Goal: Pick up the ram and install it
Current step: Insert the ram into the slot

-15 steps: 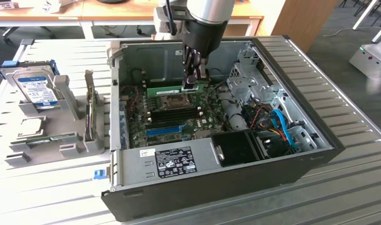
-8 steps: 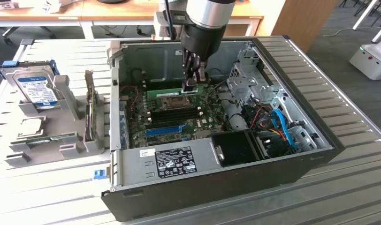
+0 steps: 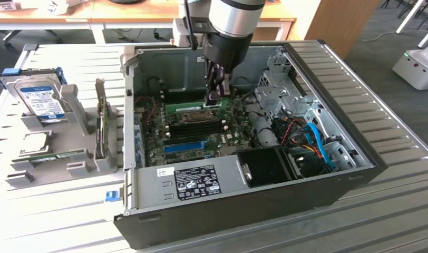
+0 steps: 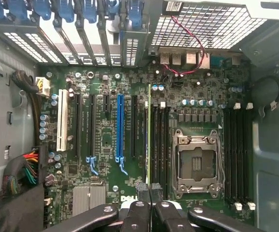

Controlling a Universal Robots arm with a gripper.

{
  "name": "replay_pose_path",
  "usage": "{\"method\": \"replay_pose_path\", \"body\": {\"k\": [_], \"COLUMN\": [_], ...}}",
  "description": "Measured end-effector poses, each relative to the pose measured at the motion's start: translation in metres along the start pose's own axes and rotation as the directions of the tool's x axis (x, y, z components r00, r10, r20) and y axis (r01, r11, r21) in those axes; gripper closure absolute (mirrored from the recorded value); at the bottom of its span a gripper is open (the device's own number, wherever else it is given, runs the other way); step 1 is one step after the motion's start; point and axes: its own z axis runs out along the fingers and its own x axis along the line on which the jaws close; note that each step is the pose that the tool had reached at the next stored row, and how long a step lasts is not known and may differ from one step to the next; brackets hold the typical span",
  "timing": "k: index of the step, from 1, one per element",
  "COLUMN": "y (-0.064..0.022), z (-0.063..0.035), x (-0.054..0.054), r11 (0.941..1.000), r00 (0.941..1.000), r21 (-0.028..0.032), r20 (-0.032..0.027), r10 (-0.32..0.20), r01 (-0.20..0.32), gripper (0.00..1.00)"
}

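While the fingers [image 4: 140, 191] are clamped together on one end of the ram [image 4: 149, 135], the stick stands on edge inside the open computer case [image 3: 270, 211]. It runs along the memory slots [image 4: 161, 140], between the CPU socket [image 4: 196, 162] and the blue expansion slot [image 4: 119, 125]. The pictures do not show whether its lower edge is already in a slot or just above one.

Hazards at this stage:

- Misalignment. If the stick sits slightly off the slot line, downward pressure probably lands on the slot wall or the motherboard [image 4: 81, 174] and could damage the contacts.
- Uneven seating. Because the grip is at one end, the far end may ride high, leaving the stick tilted and only partly engaged.
- Slip. The hold is on a thin board, so resistance from the slot may push the stick up between the fingers.
- Collision. The socket frame and small capacitors [image 4: 192, 102] lie just beside the slots, and sideways drift risks contact with them.
- Wrong orientation. If the key notch is reversed, the stick cannot enter, and force may crack it.
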Motion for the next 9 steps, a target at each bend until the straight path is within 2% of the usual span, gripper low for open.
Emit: {"method": "replay_pose_path", "body": {"k": [9], "y": [-0.0006], "z": [0.0073], "x": [0.0006], "r11": [1.0], "r00": [1.0], "r21": [0.0], "r20": [0.0001], "r10": [0.0], "r01": [0.0], "gripper": [0.88]}}
